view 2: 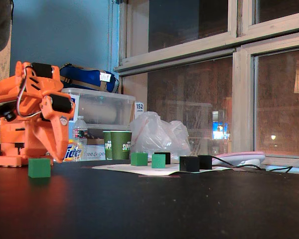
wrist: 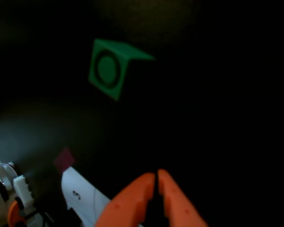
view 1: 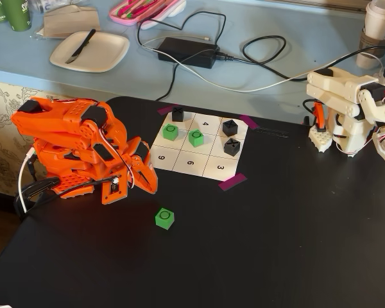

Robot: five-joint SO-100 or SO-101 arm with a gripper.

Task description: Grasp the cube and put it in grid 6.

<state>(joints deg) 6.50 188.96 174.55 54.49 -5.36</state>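
While the orange arm (view 1: 77, 151) sat folded low at the 9 o'clock side of the black table (view 1: 276, 244) in a fixed view, its gripper (view 1: 141, 176) pointed down toward the tabletop with nothing in it. In the wrist view the gripper (wrist: 156, 177) showed its two orange fingers (wrist: 132, 203) pressed tip to tip, closed on empty air.

The cube (view 1: 165, 218) lay alone on the bare table, at about 5 o'clock from the gripper and well apart from it, its dark circle facing up. In the other fixed view the cube (view 2: 39, 168) stood in front of the arm's base, and in the wrist view the cube (wrist: 109, 70) appeared at 11 o'clock from the fingertips, clear of them.

The white grid sheet (view 1: 179, 157) lay at 12 o'clock from the cube, pinned by purple tape (view 1: 231, 181). Grid 6 (view 1: 190, 163) was bare, in the sheet's near row between the cell marked 9 (view 1: 162, 156) and the cell marked 3 (view 1: 219, 168). Two other green cubes (view 1: 196, 137) occupied cells farther up, and three black cubes (view 1: 231, 147) sat toward the sheet's far and 3 o'clock sides.

A white arm (view 1: 350, 112) rested at the table's 2 o'clock corner.
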